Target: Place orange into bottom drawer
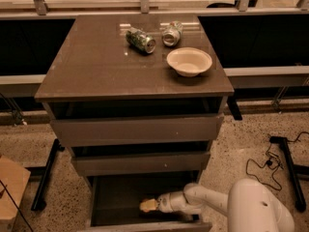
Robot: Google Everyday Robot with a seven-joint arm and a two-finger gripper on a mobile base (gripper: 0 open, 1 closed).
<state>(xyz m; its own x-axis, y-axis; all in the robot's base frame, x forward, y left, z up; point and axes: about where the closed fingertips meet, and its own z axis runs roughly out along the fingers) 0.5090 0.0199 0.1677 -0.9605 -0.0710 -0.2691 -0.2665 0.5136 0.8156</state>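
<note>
My white arm reaches from the right into the open bottom drawer (116, 197), the deepest of three grey-brown handleless drawers. My pincer (151, 205) is clamped on the small, round, matte-skinned orange (147, 205), low inside the dark interior; I cannot tell if it touches the floor. I judge the orange to be light and firm with slight give, smooth, and likely to roll, so a hold across its widest middle suits it. Two green cans (141, 39) and a beige bowl (189, 61) sit on the brown tabletop (96, 66) above.

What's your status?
Pincer inside open grey-brown bottom drawer, low. Small round orange held at its tip. Green cans, beige bowl up top, out of path.
</note>
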